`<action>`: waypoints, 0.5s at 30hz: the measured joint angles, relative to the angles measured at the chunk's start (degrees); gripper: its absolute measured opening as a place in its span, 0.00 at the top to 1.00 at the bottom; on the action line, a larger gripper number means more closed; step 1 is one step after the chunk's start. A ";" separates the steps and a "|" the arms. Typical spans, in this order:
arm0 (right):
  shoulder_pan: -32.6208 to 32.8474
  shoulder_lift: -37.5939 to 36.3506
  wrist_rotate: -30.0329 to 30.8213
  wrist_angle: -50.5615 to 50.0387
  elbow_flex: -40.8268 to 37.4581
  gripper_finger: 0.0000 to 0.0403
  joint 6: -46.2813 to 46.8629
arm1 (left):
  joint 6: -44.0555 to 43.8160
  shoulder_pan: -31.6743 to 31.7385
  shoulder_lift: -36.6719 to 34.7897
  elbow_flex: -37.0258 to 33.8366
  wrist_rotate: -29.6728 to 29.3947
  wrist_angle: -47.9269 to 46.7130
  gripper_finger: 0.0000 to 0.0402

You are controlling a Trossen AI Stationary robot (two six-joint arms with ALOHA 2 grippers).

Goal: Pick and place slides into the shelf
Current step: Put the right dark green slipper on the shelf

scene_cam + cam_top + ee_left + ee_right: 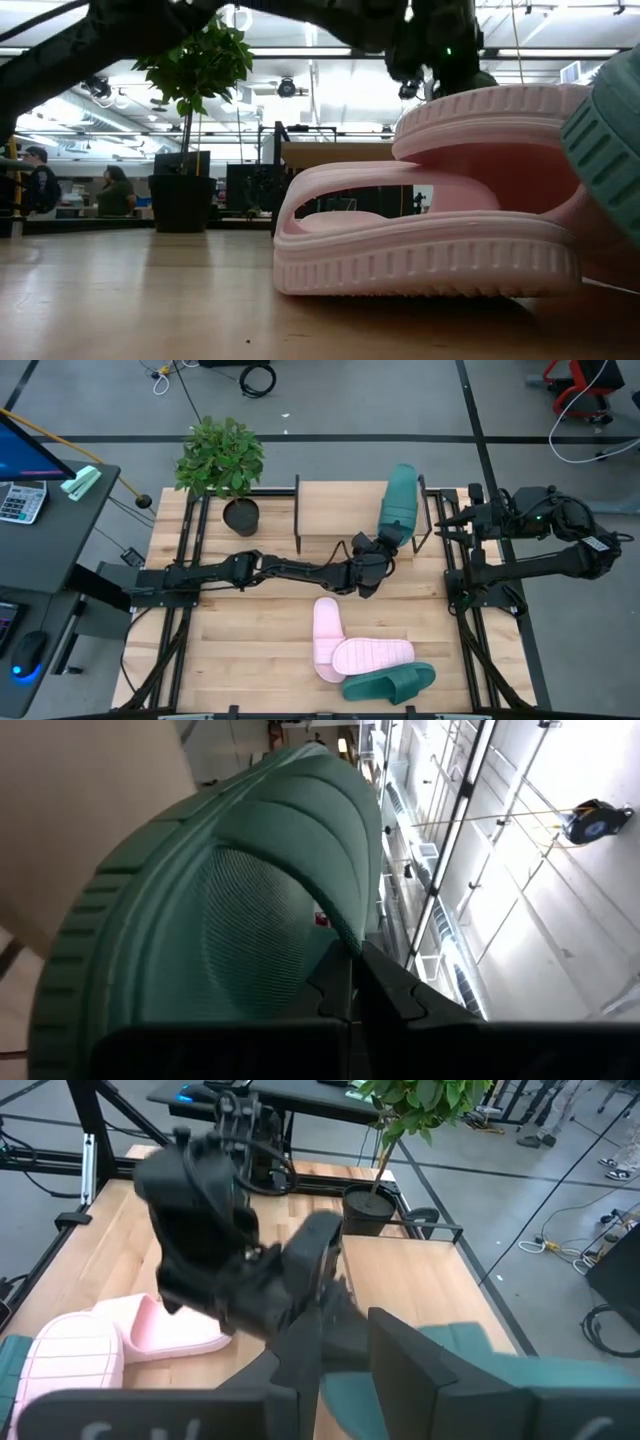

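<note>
if the pinch slips, the teal slide drops onto the shelf

while three slides wait at the near edge of the table (230, 640), two pink slides (328, 640) stacked crosswise with the second teal slide (390, 683) touching them, they are a loose heap, and a dropped shoe landing there would likely scatter them

further in, the left gripper (372, 560) is mid-table with its fingers (350, 990) pressed together, pinching the strap of the held teal slide (400, 505); most of the shoe reaches out past the grip, so the foam could sag or twist out of so small a bite

beyond that, the held teal slide hangs over the right part of the shelf (335, 505), tilted and near the black side frame; i judge it could catch on that frame or land askew on the plank if let go from here

the right gripper (447, 525) sits just beside the slide's far edge, and it grips nothing; a bump between the two arms looks possible

furthest back, the potted plant (222, 460) stands at the shelf's left end, well apart from the shoe
</note>
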 joint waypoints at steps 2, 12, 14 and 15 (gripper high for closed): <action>0.00 0.00 0.00 -0.02 0.00 0.77 0.01 | -0.16 0.11 0.62 0.12 0.12 0.05 0.98; 0.00 0.20 0.00 -0.04 0.00 0.77 1.15 | -0.03 1.15 1.61 0.23 -0.22 1.49 0.98; 0.00 0.24 -0.02 -0.04 0.00 0.77 1.51 | -0.02 1.26 1.61 0.23 -1.49 1.40 0.98; 0.00 0.25 -0.01 -0.04 0.00 0.77 1.49 | -0.10 1.32 1.61 0.23 -1.47 1.36 0.98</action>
